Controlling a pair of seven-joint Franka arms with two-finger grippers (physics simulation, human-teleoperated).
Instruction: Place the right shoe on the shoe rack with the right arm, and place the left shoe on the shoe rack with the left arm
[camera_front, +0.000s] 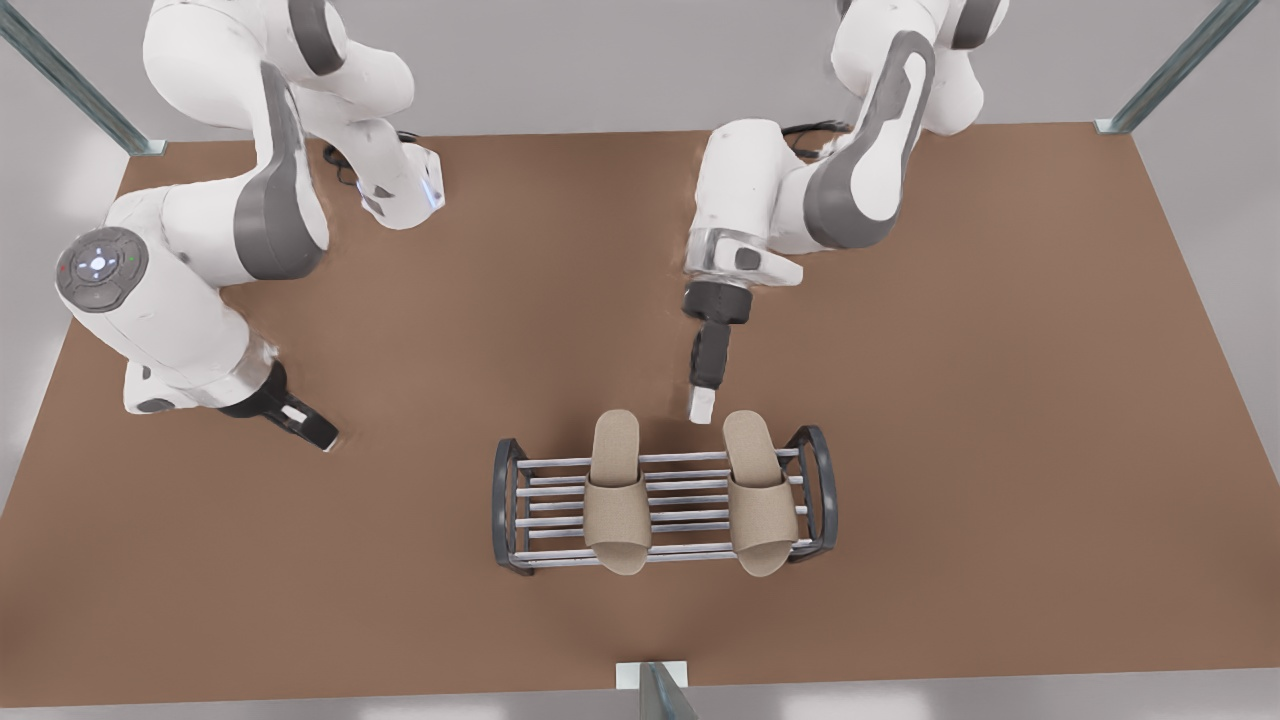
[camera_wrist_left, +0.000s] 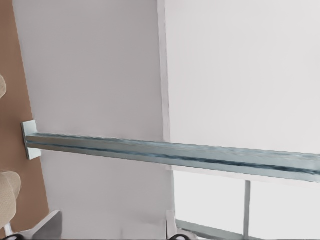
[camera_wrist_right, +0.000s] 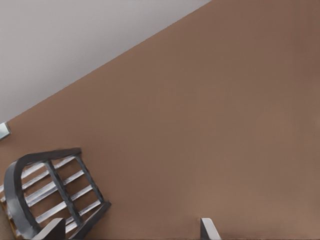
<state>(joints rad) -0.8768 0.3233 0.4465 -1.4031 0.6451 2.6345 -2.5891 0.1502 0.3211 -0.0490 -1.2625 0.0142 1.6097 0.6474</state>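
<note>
Brown desk (camera_front: 1000, 400) under grey walls carries the shoe rack (camera_front: 665, 500), its long axis running across the front view from left to right. 2 beige shoes lie on its silver bars, one shoe (camera_front: 617, 490) beside the other shoe (camera_front: 760, 495) - long axes across the bars, toes away from the arms. The left pincer (camera_front: 703, 403) hangs just behind the rack between both heels, fingers apart. The right pincer (camera_front: 318, 432) waits well off toward the front view's left - fingers apart too.
</note>
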